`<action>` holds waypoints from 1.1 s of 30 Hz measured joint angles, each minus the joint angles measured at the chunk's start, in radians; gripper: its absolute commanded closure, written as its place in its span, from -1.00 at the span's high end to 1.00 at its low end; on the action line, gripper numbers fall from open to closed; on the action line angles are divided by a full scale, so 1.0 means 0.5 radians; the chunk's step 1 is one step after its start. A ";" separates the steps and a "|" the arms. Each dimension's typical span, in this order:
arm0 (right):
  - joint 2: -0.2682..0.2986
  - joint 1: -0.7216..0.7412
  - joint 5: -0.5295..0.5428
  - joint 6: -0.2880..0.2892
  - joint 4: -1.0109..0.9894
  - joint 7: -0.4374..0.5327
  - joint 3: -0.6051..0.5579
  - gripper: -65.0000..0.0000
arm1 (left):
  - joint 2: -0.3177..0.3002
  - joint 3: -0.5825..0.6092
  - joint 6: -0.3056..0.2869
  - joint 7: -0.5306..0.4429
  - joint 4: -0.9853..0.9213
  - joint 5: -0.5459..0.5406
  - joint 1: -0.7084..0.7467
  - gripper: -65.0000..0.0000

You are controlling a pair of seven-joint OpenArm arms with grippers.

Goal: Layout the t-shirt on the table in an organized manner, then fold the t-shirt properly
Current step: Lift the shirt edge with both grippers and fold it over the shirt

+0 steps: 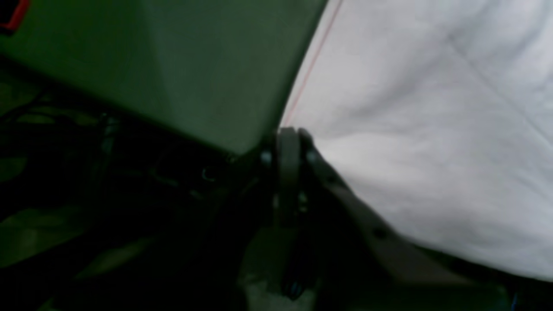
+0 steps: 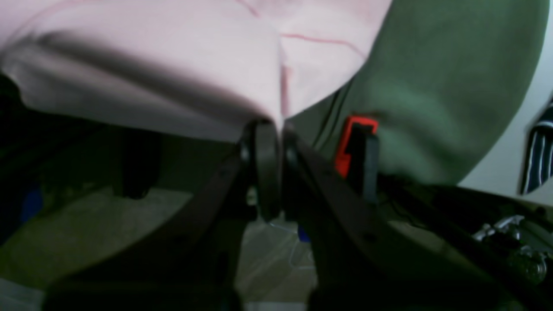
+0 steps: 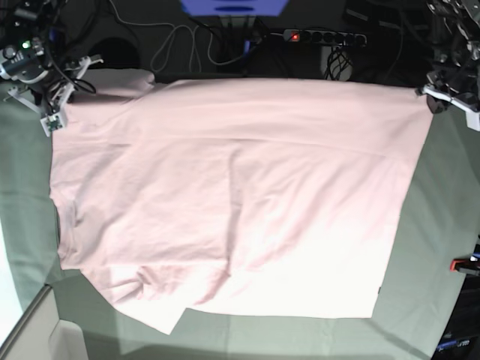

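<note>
The pale pink t-shirt (image 3: 240, 195) lies spread wide over the grey-green table (image 3: 442, 225), with no lettering showing. My left gripper (image 3: 433, 100) is at the shirt's far right corner. In the left wrist view the gripper (image 1: 288, 134) is shut on the shirt's hemmed edge (image 1: 410, 129) at the table's far edge. My right gripper (image 3: 54, 114) is at the far left corner. In the right wrist view the gripper (image 2: 273, 126) is shut on a fold of the shirt (image 2: 173, 56). The shirt's near left corner (image 3: 161, 311) is bunched and folded.
A red-and-black clamp (image 3: 465, 264) sits on the right table edge, and another clamp (image 2: 356, 142) is close by my right gripper. A power strip (image 3: 322, 36) and cables (image 3: 180, 41) lie behind the table. Bare cloth shows at left, right and front.
</note>
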 measured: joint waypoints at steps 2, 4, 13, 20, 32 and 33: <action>0.001 -0.002 -0.001 0.000 0.000 -0.002 0.000 -1.00 | -0.001 0.000 0.000 -0.002 0.000 -0.005 -0.005 -0.99; 0.008 0.001 -0.001 0.000 0.001 0.001 -0.005 -1.00 | 0.002 -0.002 0.000 0.009 0.000 -0.002 -0.023 -0.99; 0.011 0.137 -0.006 0.000 -0.005 -0.008 -0.008 -1.00 | 0.004 0.004 0.001 0.007 -0.002 0.009 -0.233 -0.99; 0.011 0.291 -0.008 0.000 -0.010 -0.023 -0.005 -1.00 | 0.005 0.005 0.001 0.007 -0.047 0.025 -0.402 -0.99; 0.061 0.697 -0.018 0.000 -0.479 -0.004 -0.006 -1.00 | -0.050 0.080 0.008 0.003 -0.433 0.032 -0.783 -0.99; 0.062 0.729 -0.010 0.000 -0.497 0.002 -0.006 -1.00 | -0.050 0.091 0.008 0.003 -0.433 0.030 -0.815 -0.99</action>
